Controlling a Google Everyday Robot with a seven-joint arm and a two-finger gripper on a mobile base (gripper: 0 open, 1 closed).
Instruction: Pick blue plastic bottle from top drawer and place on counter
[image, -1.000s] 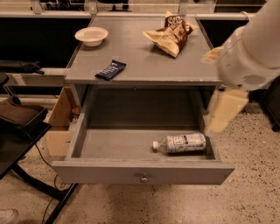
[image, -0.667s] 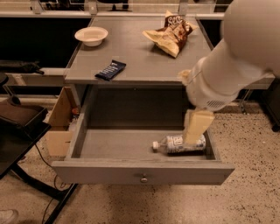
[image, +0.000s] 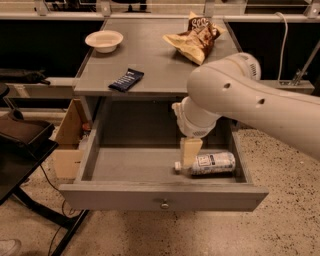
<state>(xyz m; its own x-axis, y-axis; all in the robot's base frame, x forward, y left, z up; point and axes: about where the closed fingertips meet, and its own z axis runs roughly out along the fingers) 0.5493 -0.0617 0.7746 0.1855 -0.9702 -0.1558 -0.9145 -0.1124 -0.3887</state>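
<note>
The drawer (image: 115, 196) stands pulled out toward the camera, its knob (image: 164, 204) at the middle of the plain front. The bottle (image: 211, 163) lies on its side in the drawer's right front part, cap pointing left, close to the right wall. The gripper (image: 190, 153) hangs down into the drawer over the bottle's cap end, covering the neck; whether it is spread or pinching cannot be told. The bulky white arm (image: 250, 100) reaches in from the right and hides the drawer's right rear corner. The left half of the drawer floor is bare. A cardboard box (image: 67, 137) stands on the speckled floor (image: 280, 225) just left of the drawer. Above, the counter (image: 150, 60) carries a dark snack bar (image: 126, 80) near its front edge, a white bowl (image: 104, 40) far left and a chip bag (image: 196, 39) far right
</note>
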